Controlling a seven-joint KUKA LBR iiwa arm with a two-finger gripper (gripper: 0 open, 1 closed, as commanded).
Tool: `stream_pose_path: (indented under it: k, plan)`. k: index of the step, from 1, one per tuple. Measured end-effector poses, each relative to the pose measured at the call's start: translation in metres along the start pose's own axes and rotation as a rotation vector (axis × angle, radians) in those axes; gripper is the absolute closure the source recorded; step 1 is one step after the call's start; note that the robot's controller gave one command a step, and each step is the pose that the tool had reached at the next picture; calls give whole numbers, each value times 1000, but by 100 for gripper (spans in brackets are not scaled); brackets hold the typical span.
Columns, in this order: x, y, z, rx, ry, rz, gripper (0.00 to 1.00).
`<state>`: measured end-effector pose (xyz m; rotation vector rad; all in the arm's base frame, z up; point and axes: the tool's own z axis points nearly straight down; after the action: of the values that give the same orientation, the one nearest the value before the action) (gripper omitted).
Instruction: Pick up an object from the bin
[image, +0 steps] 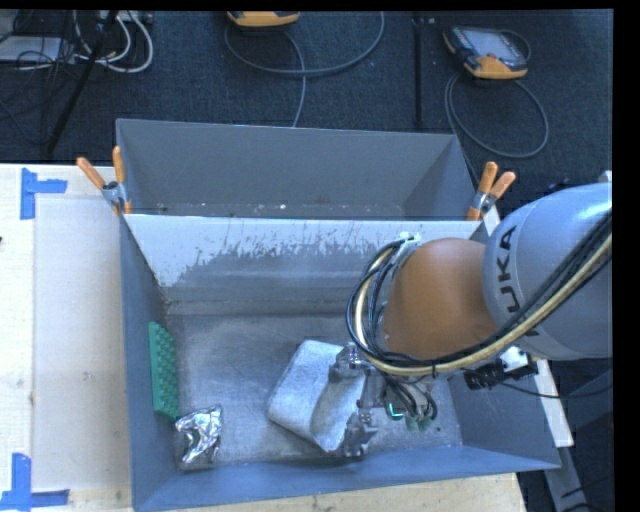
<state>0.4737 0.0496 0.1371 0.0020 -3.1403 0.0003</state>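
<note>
Gripper (352, 438) is down near the front of the bin (250, 330), at the right edge of a pale grey pad (300, 392). Open or closed: cannot tell from this angle. The pad lies front centre, tilted. Crumpled foil wad (200, 436) and green scrubber (163, 368) sit well apart, to the left. Judgement: straddle the pad's near edge squarely, close firmly, and lift straight, clear of the front wall.

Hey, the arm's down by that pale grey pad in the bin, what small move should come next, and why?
Probably lower the hand a touch onto the right edge of the pale grey pad: it sits right over that edge, near the front wall of the bin, while the crumpled foil and the green strip lie apart at the left.
</note>
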Motion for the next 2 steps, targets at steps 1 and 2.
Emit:
stream_pose_path:
  k: [1,2]
  plan:
    - [-10,25,66,0,-10,-149,0]
    - [-10,25,64,-1,-11,-146,100]
